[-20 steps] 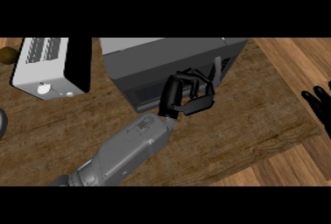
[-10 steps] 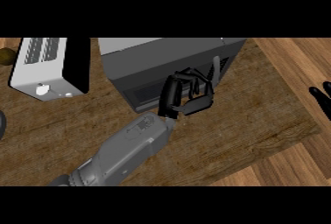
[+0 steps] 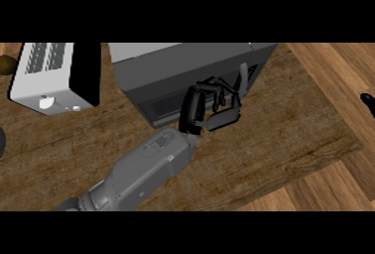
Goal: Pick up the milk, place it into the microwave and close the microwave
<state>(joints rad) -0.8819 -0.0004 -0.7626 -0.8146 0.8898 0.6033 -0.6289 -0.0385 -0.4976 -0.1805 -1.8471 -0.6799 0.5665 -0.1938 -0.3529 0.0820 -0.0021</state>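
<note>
Inspection finds no milk anywhere on the open worktop point(image 3: 278, 144), so the pick-up and the placing appear to be done, though this is a judgement, since the carton itself shows nowhere. It is presumably inside the microwave point(image 3: 183, 64), or hidden behind the left hand point(image 3: 211, 106). That hand is up against the microwave's dark front face, its fingers curled over with the thumb beneath. Nothing can be seen within the curl except what looks like worktop through the gap. The step in hand seems to be closing the door. A pale upright bar, taken for the door handle point(image 3: 242, 77), stands just beyond the fingers. Whether they touch it cannot be told, nor whether the door is fully home. The steep downward view hides the microwave's interior. The right hand point(image 3: 368, 103) is cut off by the right edge and its state cannot be told. A toaster point(image 3: 51, 74) stands apart to the left of the microwave.
</note>
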